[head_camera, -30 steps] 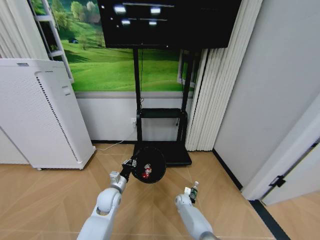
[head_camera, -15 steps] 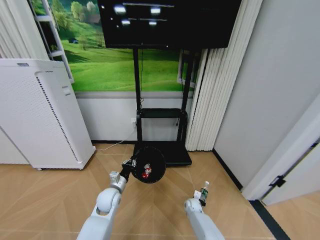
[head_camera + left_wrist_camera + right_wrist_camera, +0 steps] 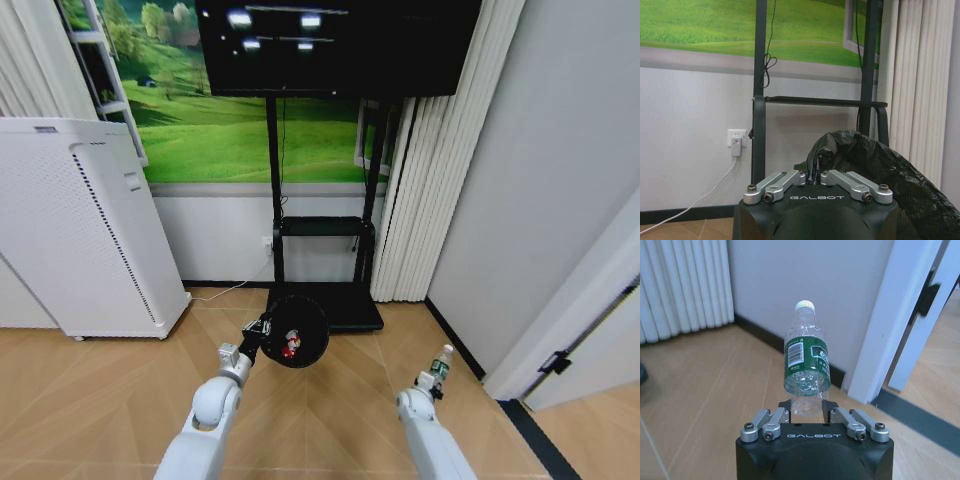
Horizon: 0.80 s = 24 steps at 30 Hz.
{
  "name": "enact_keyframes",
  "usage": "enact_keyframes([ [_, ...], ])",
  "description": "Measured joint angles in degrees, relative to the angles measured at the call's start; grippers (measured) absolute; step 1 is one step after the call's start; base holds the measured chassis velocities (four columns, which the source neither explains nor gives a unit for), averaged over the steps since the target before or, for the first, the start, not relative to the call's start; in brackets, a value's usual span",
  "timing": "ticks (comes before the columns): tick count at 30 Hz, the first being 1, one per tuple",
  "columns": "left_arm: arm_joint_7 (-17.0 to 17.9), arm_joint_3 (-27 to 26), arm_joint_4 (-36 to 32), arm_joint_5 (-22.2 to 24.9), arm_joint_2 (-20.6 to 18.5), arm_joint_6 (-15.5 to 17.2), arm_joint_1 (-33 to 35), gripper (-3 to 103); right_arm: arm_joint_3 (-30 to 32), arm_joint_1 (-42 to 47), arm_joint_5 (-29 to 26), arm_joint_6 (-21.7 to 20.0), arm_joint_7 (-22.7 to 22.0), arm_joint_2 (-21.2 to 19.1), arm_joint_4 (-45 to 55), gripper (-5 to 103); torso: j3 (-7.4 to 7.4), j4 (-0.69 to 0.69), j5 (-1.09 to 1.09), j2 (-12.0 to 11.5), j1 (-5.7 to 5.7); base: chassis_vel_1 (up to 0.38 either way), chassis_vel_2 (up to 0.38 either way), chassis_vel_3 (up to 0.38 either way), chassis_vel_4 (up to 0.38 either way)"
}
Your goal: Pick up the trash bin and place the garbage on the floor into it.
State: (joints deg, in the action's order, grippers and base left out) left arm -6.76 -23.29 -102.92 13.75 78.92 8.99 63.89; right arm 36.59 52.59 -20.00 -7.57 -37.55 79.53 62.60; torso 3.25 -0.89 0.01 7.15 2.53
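black trash bin (image 3: 298, 331), green-labelled clear bottle (image 3: 806, 372)

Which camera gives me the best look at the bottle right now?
The right wrist view: the bottle stands upright in the right gripper, green label and white cap plain. The head view shows it small at the arm's tip. The left wrist view faces the trash bin.

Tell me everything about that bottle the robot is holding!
The bottle is small, clear crinkly plastic, with a white cap and a green label bearing a barcode. It looks empty. It stands upright, cap up, pinched at its bottom by the right gripper, lifted over the wooden floor near the white wall. In the head view it sits at the right arm's tip. Nothing else touches it.
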Motion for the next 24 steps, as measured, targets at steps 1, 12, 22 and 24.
enact_keyframes([
  [1,0.0,-0.3,0.4,0.0,0.0,0.0,-0.1,8,1.1,1.0,0.0,-0.1,0.6,-0.1,2.8,31,0.00,0.00,-0.01,0.0,0.00,0.000,0.000,0.000,0.000],
  [12,-1.4,-2.6,4.1,0.3,-1.1,-0.9,-1.2,8,2.5,8.2,-3.5,0.6,6.0,-1.0,22.5,31,0.00,0.00,0.01,0.0,0.00,0.000,0.000,0.000,0.000],
  [22,-2.5,-4.1,7.3,0.9,-2.4,-1.7,-3.6,8,2.7,14.3,-11.7,2.8,20.9,-3.9,37.6,31,0.00,0.00,-0.01,0.0,0.00,0.000,0.000,0.000,0.000],
  [24,-2.5,-4.0,7.3,1.0,-2.3,-1.7,-3.8,8,2.6,14.4,-12.2,3.3,22.7,-4.4,38.5,31,0.00,-0.01,-0.02,0.0,0.00,0.000,0.000,0.000,0.000],
])
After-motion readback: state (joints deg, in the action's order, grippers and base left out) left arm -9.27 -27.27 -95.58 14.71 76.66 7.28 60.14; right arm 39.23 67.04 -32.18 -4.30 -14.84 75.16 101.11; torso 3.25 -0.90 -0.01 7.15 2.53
